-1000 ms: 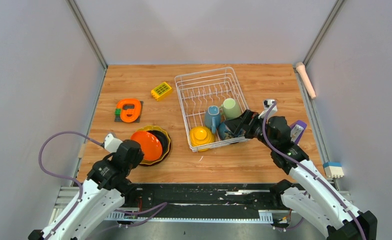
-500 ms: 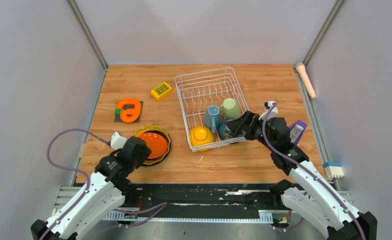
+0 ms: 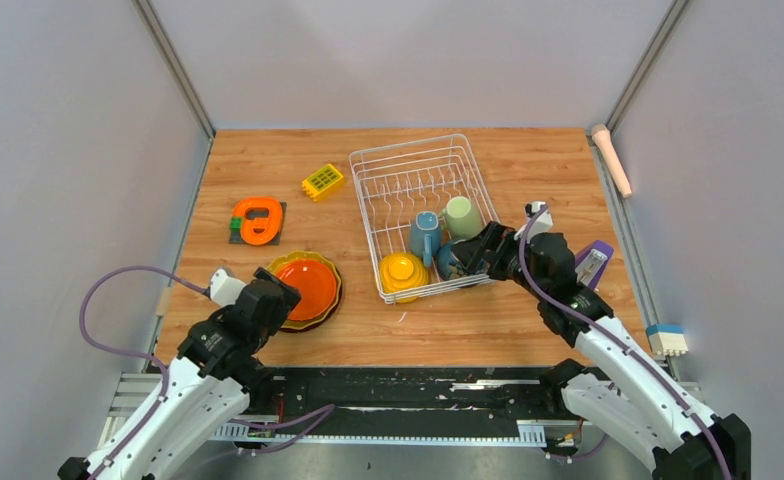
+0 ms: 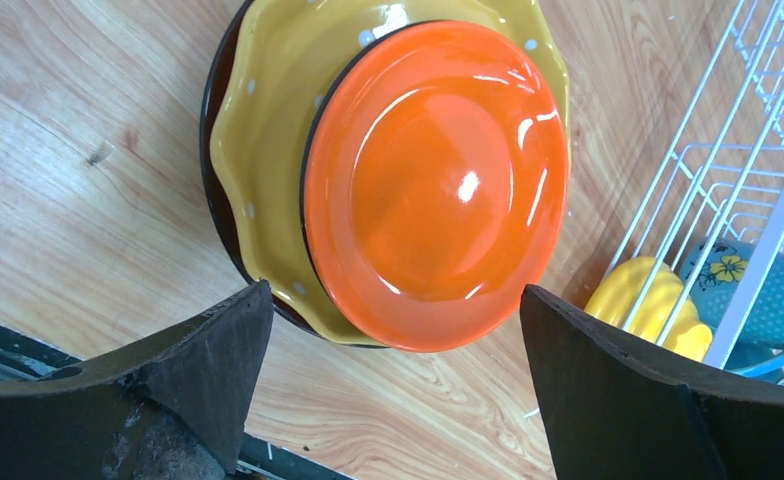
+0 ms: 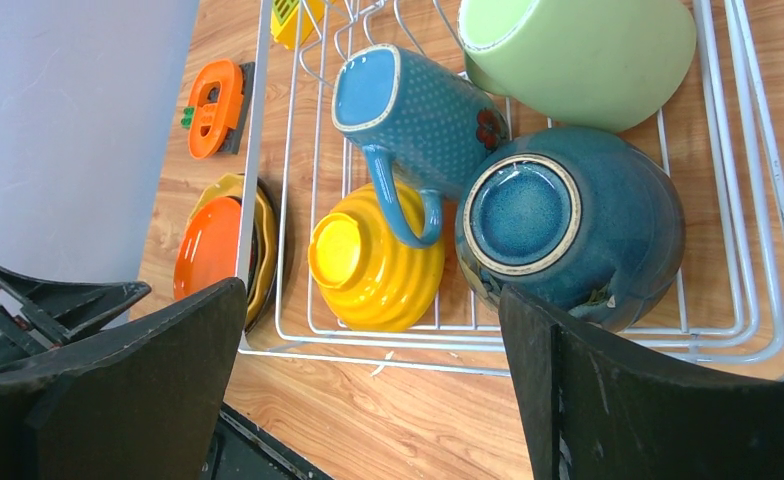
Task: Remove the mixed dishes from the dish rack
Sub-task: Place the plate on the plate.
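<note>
Down at the near right corner of the dish rack (image 3: 408,180), the dark bowl (image 5: 568,220) sits upside down beside the yellow bowl (image 5: 373,260) and blue mug (image 5: 418,100), right gripper (image 5: 373,290) poised near it, jaws wide, empty. Over the orange plate (image 4: 438,180) stacked on the table (image 3: 268,160), the left gripper (image 4: 396,290) hangs spread and empty too. Plates look unloaded; next, right must reach in and pinch that bowl.

No lettering, brand, number or sign can be read anywhere in these views. The nearest thing to a mark is decoration: the blue mug (image 5: 428,110) bears a small red motif on its side (a picture, no words), and the yellow plate (image 4: 258,150) has scattered pale dots along its wavy rim.
</note>
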Available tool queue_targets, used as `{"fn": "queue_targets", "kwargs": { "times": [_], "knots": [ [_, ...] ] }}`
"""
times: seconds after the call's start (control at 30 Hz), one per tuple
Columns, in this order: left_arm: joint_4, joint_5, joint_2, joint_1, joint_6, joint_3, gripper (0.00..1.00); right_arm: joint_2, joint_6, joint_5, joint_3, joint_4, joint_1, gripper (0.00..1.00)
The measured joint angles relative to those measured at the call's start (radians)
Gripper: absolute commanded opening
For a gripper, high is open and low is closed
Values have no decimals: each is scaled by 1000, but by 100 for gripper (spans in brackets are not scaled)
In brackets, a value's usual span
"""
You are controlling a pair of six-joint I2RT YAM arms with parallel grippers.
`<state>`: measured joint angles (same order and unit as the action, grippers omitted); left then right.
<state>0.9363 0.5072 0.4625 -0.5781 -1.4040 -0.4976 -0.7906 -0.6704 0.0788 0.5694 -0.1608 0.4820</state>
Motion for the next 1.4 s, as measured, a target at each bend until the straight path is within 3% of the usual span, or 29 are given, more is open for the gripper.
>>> {"fn": "queue_targets", "kwargs": {
  "times": [0.37, 0.67, 0.83, 1.1, 1.4],
  "knots": [
    [-22, 43, 19, 0, 185, -140, 100, -54, 5, 18, 11, -23, 0, 100],
    [-191, -143, 378, 0, 476, -264, 100, -173, 11, 48, 126, -82, 0, 100],
    [-248, -255, 519, 0, 609, -362, 100, -330, 24, 66, 257, -98, 0, 100],
    [-296, -344, 510, 0, 687, -352, 100, -569, 55, 50, 472, -176, 47, 100],
    [-306, -310, 380, 0, 695, -279, 100, -808, 77, -228, 736, -343, 180, 100]
  ]
}}
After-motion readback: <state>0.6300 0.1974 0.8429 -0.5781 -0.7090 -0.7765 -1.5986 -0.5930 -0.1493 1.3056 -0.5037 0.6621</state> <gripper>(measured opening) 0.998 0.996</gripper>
